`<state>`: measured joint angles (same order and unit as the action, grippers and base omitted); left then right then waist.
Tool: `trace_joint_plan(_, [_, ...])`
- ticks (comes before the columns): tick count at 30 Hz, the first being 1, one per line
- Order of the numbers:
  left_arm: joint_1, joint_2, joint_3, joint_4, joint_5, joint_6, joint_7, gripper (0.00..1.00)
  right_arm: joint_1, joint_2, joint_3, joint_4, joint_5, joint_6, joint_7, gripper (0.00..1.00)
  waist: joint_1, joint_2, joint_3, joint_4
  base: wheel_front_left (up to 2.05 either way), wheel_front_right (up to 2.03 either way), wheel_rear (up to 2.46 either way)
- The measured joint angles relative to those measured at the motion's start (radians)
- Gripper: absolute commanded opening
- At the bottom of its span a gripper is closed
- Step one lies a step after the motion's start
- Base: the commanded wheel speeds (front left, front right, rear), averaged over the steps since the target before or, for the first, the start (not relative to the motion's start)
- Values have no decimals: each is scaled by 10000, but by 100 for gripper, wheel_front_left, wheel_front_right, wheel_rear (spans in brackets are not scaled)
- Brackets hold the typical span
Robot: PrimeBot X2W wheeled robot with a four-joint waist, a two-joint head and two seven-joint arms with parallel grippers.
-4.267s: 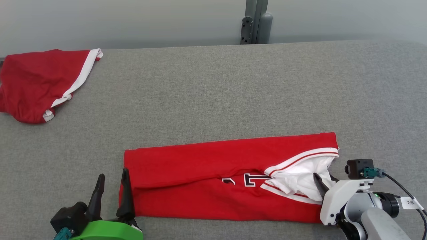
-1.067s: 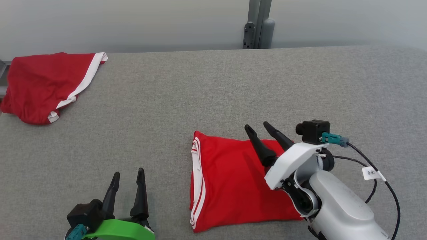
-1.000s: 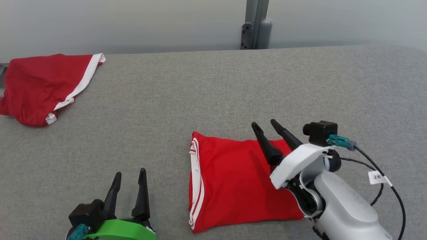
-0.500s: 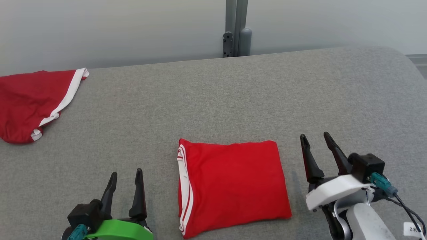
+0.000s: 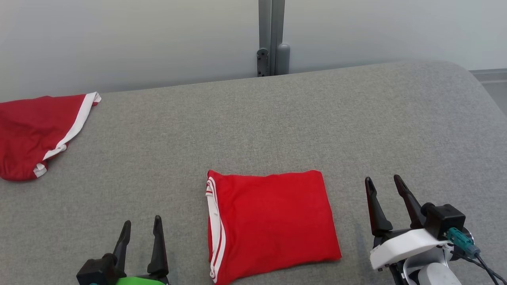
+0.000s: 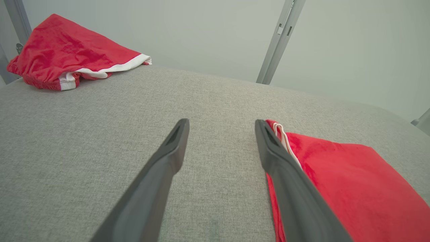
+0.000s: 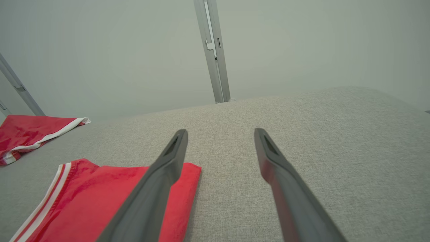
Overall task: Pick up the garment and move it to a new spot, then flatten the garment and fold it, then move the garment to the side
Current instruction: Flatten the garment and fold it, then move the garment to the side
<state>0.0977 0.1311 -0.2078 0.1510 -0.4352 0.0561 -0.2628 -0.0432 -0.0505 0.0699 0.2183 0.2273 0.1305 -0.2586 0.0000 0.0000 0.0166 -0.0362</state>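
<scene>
The red garment (image 5: 273, 223) lies folded into a flat square on the grey surface (image 5: 277, 118), right in front of me, so I think the flattening and folding are done. My left claw (image 5: 142, 220) and my right claw (image 5: 383, 179) are both wide open and hold nothing, one on each side of it, not touching it. What is left, I think, is moving it to the side, maybe toward the other red piece of clothing (image 5: 35, 130) far on my left.

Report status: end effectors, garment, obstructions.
Left end effector open, empty. Right end effector open, empty. Folded garment flat between them, untouched. Second red garment far left, well apart.
</scene>
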Motion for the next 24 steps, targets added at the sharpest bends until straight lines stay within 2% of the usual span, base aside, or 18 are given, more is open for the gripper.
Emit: trace_joint_plan(24, [0,-314,477,-46,593,-374,-13,100,-6,6,-113,353,-31,0,-8,100,0,0,-33,174,0,0,0])
